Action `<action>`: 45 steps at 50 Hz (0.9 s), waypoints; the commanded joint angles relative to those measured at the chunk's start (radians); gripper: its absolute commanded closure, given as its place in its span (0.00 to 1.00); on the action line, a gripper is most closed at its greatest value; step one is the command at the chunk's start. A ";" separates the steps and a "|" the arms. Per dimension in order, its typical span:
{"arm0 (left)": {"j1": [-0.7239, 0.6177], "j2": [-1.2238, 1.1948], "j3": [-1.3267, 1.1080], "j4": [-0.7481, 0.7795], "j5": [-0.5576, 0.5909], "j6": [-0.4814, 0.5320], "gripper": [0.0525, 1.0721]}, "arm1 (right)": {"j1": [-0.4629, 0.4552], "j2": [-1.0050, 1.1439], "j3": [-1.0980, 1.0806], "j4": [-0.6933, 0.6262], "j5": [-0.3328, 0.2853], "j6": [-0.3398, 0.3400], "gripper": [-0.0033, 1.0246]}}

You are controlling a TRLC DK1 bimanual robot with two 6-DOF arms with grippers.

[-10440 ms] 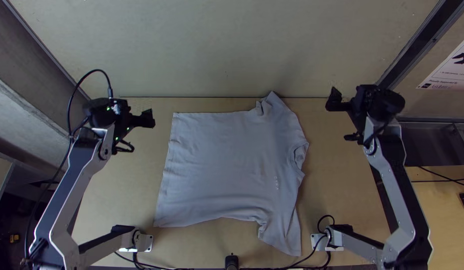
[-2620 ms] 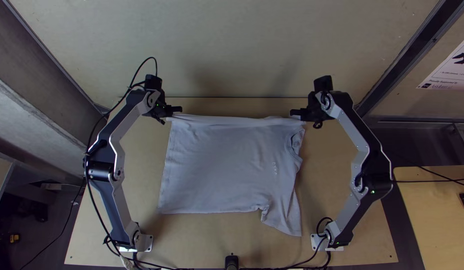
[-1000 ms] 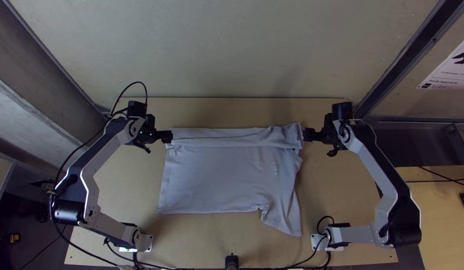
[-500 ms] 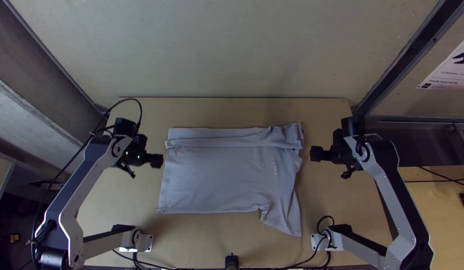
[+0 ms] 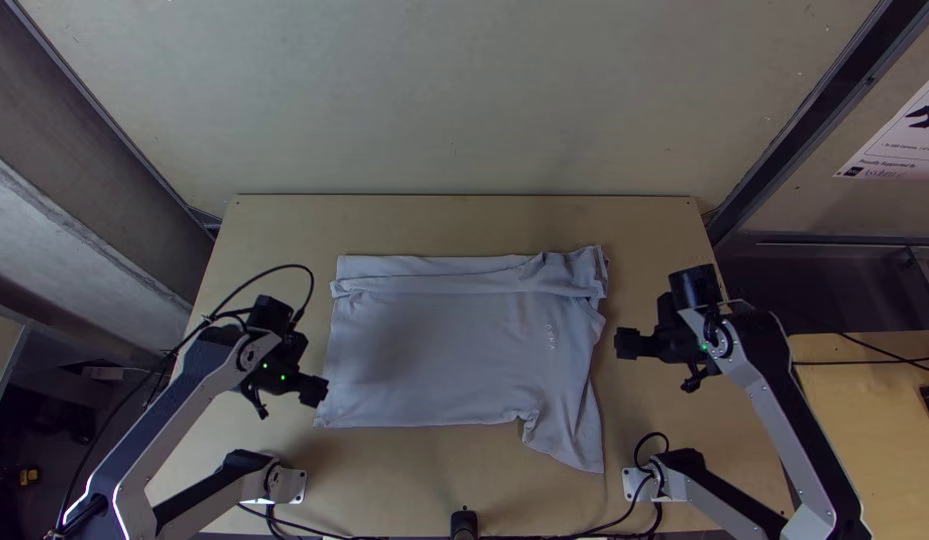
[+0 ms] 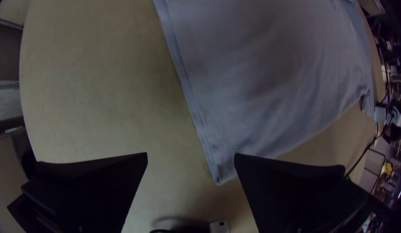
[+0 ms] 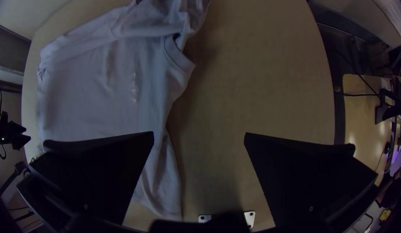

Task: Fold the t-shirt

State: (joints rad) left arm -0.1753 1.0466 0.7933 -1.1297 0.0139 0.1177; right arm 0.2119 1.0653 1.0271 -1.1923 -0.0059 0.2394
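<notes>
Top view: shirt (image 5: 434, 350), far edge folded over, is lying mid-table. Left gripper (image 5: 315, 391), by its near-left corner, and right gripper (image 5: 626, 344), off its right side, are being held open. Crooked folding is being risked by the jutting near-right sleeve (image 5: 572, 440).

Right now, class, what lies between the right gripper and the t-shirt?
Nothing but a narrow bare strip of the wooden table lies between the right gripper and the t-shirt; the top view shows this.
</notes>
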 commanded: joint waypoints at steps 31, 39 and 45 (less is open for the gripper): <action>-0.217 0.167 -0.075 -0.062 -0.026 -0.105 0.27 | 0.037 0.019 -0.190 -0.018 -0.028 0.023 0.07; -0.222 0.234 -0.071 -0.064 -0.026 -0.128 0.27 | 0.038 0.016 -0.219 -0.020 -0.031 0.020 0.10; -0.262 0.311 -0.071 -0.067 -0.026 -0.165 0.27 | 0.053 0.009 -0.256 -0.021 -0.043 0.018 0.10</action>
State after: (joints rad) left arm -0.4057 1.2987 0.7456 -1.1698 -0.0051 -0.0010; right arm 0.2459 1.0786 0.8127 -1.1954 -0.0395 0.2432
